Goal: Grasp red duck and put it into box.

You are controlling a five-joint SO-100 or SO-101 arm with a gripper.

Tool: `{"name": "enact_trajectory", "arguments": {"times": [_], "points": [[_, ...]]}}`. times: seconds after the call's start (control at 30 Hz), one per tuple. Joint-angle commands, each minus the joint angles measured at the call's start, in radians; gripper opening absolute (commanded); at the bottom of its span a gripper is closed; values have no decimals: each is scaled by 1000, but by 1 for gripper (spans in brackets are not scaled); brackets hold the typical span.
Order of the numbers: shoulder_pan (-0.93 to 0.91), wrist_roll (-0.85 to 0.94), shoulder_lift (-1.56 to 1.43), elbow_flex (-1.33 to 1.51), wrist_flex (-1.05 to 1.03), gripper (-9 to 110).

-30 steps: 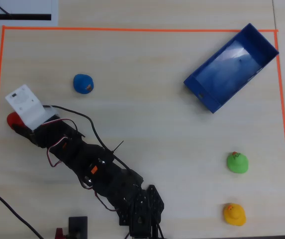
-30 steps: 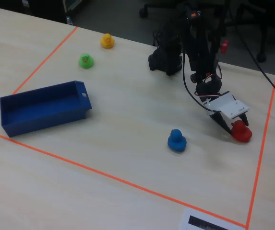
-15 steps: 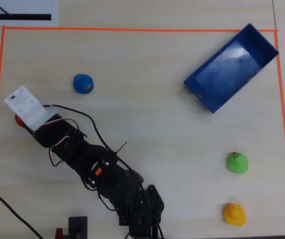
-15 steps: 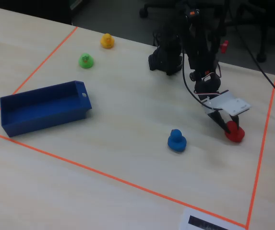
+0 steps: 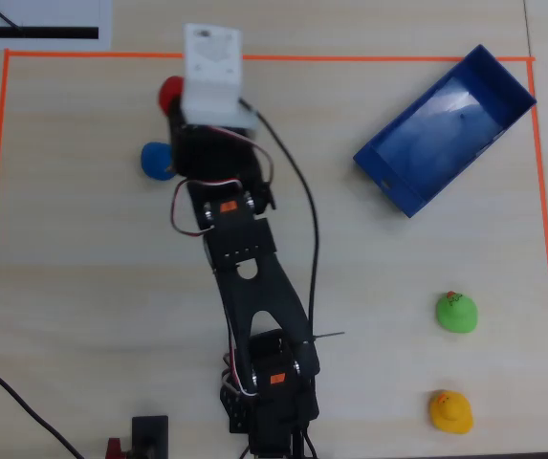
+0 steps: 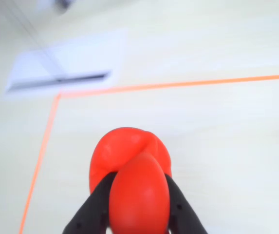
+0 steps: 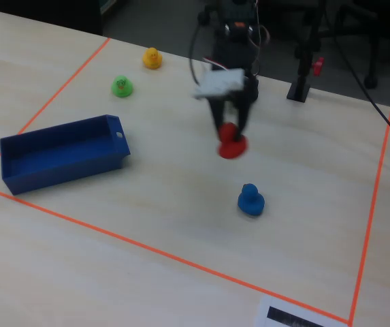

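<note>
The red duck (image 6: 132, 180) sits between my gripper's (image 6: 139, 179) two black fingers (image 6: 93, 204), which press its sides. In the fixed view the gripper (image 7: 230, 136) points down with the red duck (image 7: 232, 145) at its tips, well above the table. In the overhead view the white camera mount hides the jaws and only the duck's edge (image 5: 168, 94) shows at the far left. The dark blue box (image 5: 417, 196) lies open and empty at the far right; in the fixed view the box (image 7: 58, 163) is at the left, well away from the gripper.
A blue duck (image 5: 158, 161) (image 7: 251, 199) sits close beside the gripper. A green duck (image 5: 456, 312) (image 7: 121, 86) and a yellow duck (image 5: 450, 411) (image 7: 152, 58) sit apart. Orange tape (image 6: 178, 85) borders the work area. A white sheet (image 6: 66, 63) lies beyond the tape corner.
</note>
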State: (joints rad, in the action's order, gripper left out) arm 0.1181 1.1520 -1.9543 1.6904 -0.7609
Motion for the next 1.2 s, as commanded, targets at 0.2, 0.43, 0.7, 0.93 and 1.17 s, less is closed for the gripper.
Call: {"name": "enact_trajectory", "arguments": {"times": [0.2,0.43,0.7,0.93,1.17], "points": [[-546,21,110,-216,38,0],[-696,18,477,-511,67,0],[-767,26,824,-830,83,0],[-833,54,1069,-1066,58,0],[-881,109,1209,-1126,61,0]]}}
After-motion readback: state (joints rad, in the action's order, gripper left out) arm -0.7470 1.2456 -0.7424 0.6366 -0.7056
